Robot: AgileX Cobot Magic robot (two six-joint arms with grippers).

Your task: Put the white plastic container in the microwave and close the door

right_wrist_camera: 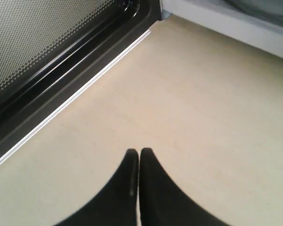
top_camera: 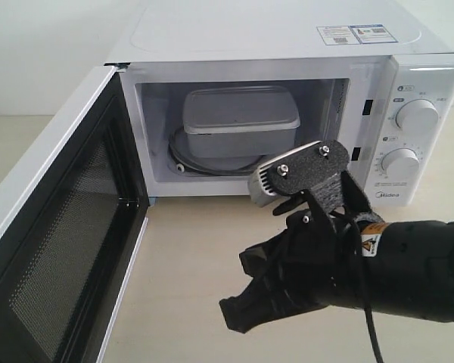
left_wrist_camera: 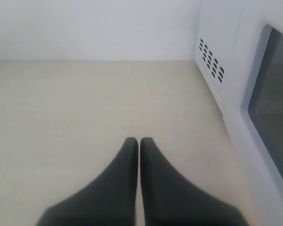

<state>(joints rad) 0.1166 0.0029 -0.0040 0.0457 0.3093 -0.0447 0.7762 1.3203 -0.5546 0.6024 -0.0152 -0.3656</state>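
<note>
One Step Left

The white plastic container (top_camera: 238,121) sits inside the microwave (top_camera: 272,30), upper centre, so loading looks done. The door (top_camera: 53,227) hangs open at lower left. The right hand (right_wrist_camera: 139,153), low over the desk (top_camera: 197,257), and the left hand (left_wrist_camera: 139,141), near the door's outer face (likely ready to push), are each pressed together, empty.

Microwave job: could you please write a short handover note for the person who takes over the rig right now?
Left end effector: shut, empty, above the table beside the microwave.
Right end effector: shut, empty, above the table in front of the microwave.
Done: the container sits inside the microwave.
To do: close the door, which stands wide open.
</note>
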